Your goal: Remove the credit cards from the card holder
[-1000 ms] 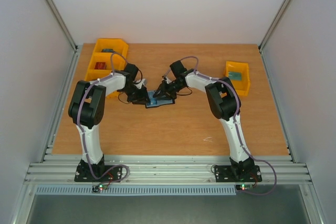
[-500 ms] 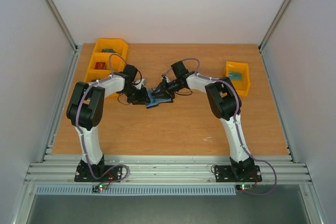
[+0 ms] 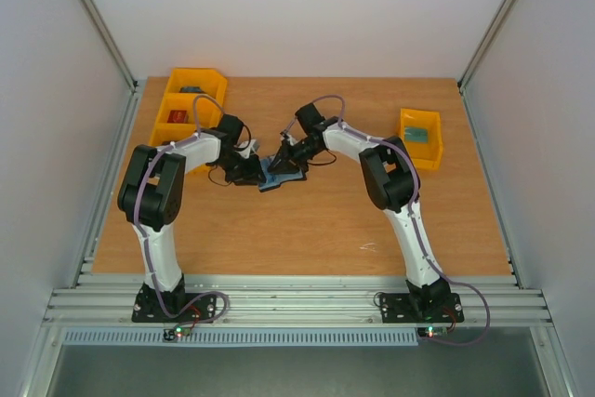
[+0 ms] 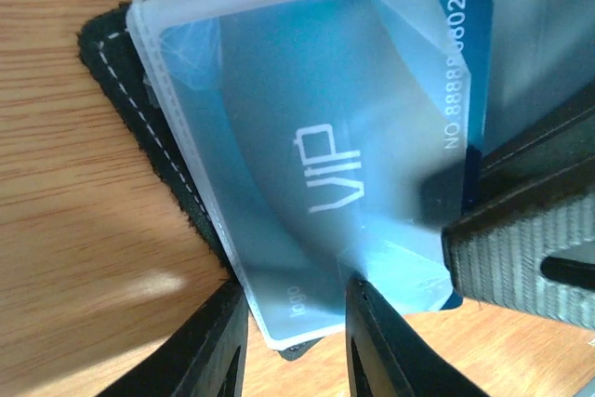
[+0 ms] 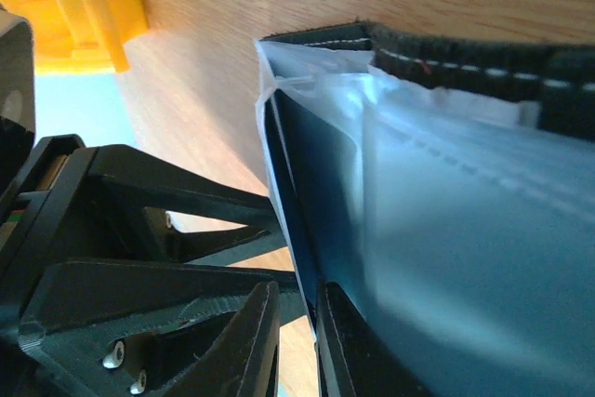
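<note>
From above, both arms are reaching in over the small black bifold card holder (image 3: 288,178), which is lying on the wooden table (image 3: 307,239) near its middle. That view is showing both claws angled down at the holder. It is the only view taking in the two yellow plastic bins (image 3: 191,104) at the far left and the single yellow bin (image 3: 420,137) at the right (their contents are too small to name).

The left wrist camera is giving the close detail. A pale blue plastic card (image 4: 307,137) marked "VIP" is sitting in a clear plastic sleeve (image 4: 186,20) on the holder, and its top right corner is poking out past the sleeve's edge. The left gripper (image 4: 296,293) is straddling the holder's near corner, with one finger on each side of it. A dark ribbed finger of the other arm is covering the card's lower right edge.

The right wrist camera is looking along the card edge-on. There the right gripper (image 5: 297,293) is showing only a narrow slit between its fingers, and the card's dark edge is running into that slit, so it is pinching the card. Part of the number printed on the card is lying hidden under a fold of the sleeve. Whether further cards are lying beneath this one cannot be told.
</note>
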Action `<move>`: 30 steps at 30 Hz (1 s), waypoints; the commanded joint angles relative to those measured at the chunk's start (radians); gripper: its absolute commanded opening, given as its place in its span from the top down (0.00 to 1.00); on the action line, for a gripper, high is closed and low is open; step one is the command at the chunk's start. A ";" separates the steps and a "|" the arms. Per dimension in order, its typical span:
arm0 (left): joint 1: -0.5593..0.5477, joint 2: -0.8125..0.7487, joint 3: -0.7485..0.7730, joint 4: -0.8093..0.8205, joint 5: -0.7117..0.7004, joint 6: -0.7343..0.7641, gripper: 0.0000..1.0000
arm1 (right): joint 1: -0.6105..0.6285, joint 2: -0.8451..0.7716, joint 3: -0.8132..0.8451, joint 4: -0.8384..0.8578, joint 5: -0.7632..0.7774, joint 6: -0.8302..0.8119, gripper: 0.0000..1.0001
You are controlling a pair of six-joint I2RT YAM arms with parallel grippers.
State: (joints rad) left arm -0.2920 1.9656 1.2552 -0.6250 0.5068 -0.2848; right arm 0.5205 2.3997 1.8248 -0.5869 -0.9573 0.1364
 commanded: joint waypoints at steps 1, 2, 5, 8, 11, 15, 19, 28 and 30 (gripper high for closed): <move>-0.017 -0.005 -0.018 0.139 0.007 0.002 0.69 | 0.069 0.019 0.037 -0.094 0.000 -0.080 0.92; -0.017 -0.006 -0.020 0.140 0.006 0.003 0.69 | 0.069 0.019 0.041 -0.108 0.012 -0.088 0.97; -0.017 -0.017 -0.020 0.133 -0.001 0.011 0.69 | 0.067 -0.002 0.041 -0.130 0.038 -0.115 0.99; -0.013 -0.056 -0.020 0.117 -0.001 0.044 0.66 | 0.049 -0.048 0.027 -0.130 0.041 -0.148 0.99; 0.003 -0.126 -0.020 0.099 0.011 0.085 0.50 | 0.015 -0.122 -0.018 -0.118 0.032 -0.178 0.99; 0.010 -0.219 0.003 0.021 -0.057 0.217 0.29 | -0.025 -0.272 -0.103 -0.102 0.035 -0.234 0.99; 0.015 -0.295 0.014 -0.054 -0.021 0.346 0.20 | -0.051 -0.391 -0.185 -0.101 0.034 -0.277 0.99; 0.057 -0.343 0.195 -0.303 0.266 0.418 0.15 | -0.071 -0.548 -0.220 -0.135 0.014 -0.339 0.99; 0.059 -0.347 0.232 -0.344 0.281 0.432 0.16 | -0.072 -0.572 -0.199 -0.171 0.022 -0.368 0.99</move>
State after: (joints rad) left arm -0.2474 1.6543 1.4143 -0.8513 0.6674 0.0921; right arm 0.4450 1.8774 1.6051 -0.6975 -0.9215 -0.1543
